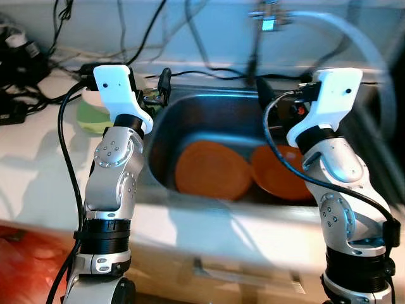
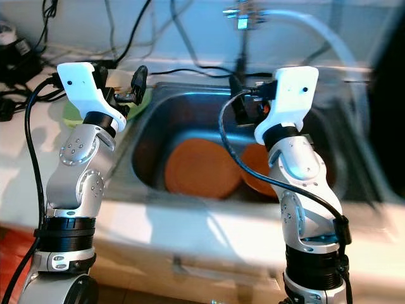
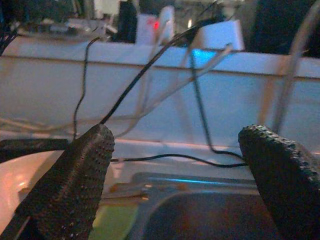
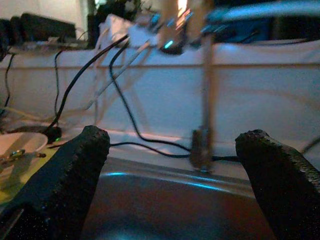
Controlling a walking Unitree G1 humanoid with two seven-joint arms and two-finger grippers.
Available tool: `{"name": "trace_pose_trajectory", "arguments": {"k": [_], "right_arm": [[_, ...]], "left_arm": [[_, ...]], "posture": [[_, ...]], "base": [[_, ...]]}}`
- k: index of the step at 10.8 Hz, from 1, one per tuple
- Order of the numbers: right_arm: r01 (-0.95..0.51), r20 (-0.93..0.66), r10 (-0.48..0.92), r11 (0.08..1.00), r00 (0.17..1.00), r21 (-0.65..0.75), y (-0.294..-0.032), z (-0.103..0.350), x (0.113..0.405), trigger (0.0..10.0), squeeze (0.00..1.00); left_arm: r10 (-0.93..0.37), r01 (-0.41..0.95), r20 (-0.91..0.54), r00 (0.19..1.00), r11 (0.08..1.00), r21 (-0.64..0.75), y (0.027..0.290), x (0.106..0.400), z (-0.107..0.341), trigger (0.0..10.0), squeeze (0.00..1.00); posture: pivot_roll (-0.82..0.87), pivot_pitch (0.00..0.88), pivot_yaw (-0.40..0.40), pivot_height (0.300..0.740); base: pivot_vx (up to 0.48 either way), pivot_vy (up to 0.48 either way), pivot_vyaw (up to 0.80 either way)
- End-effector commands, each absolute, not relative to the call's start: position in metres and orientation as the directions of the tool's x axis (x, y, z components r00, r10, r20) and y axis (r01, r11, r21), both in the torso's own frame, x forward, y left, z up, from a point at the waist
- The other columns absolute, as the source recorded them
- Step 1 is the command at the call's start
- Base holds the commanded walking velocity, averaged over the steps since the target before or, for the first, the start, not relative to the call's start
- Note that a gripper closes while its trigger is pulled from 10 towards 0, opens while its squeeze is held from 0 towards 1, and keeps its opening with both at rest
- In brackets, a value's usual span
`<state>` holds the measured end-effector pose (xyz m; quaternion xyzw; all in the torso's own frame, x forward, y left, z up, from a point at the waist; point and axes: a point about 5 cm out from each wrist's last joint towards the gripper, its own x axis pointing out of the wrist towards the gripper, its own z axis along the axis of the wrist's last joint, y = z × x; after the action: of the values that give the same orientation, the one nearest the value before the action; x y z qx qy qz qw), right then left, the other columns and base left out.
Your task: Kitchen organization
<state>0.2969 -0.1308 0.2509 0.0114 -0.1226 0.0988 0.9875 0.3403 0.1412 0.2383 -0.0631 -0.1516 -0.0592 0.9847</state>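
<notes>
Over sink: both grippers hover above steel sink basin (image 1: 209, 114), fingers spread, empty.
left gripper (image 3: 175, 175): at basin's left rim.
right gripper (image 4: 172, 175): above basin.
step: likely pre-grasp; next, reach down for round orange plates (image 1: 212, 170).

two orange plates (image 1: 211, 170) (image 1: 285, 172) lying overlapped in steel sink (image 1: 209, 114).

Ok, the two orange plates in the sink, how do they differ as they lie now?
The left plate shows almost whole; the right plate is partly hidden behind the right arm and its cable. The left plate overlaps the right plate's edge, so it lies on top there. Both are orange, round and down in the steel sink.
</notes>
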Motion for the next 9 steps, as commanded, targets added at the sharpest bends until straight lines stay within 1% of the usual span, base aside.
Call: {"name": "trace_pose_trajectory", "arguments": {"k": [1, 5, 9], "right_arm": [[-0.201, 0.233, 0.195, 0.980, 0.953, -0.001, -0.130, 0.250, 0.296, 10.0, 0.00], [-0.198, 0.217, 0.194, 0.980, 0.957, -0.004, -0.131, 0.245, 0.295, 10.0, 0.00], [-0.198, 0.204, 0.195, 0.980, 0.959, -0.008, -0.133, 0.242, 0.294, 10.0, 0.00]], "left_arm": [[-0.107, 0.147, 0.325, 0.940, 0.984, -0.100, 0.140, 0.339, 0.244, 10.0, 0.00], [-0.130, 0.174, 0.304, 0.944, 0.977, -0.123, 0.137, 0.335, 0.239, 10.0, 0.00], [-0.121, 0.162, 0.283, 0.952, 0.978, -0.128, 0.136, 0.334, 0.234, 10.0, 0.00]], "posture": [[-0.08, 0.000, 0.055, 0.740], [-0.07, 0.000, 0.052, 0.740], [-0.08, 0.000, 0.047, 0.740]], "base": [[0.000, 0.000, 0.00], [0.000, 0.000, 0.00], [0.000, 0.000, 0.00]]}}
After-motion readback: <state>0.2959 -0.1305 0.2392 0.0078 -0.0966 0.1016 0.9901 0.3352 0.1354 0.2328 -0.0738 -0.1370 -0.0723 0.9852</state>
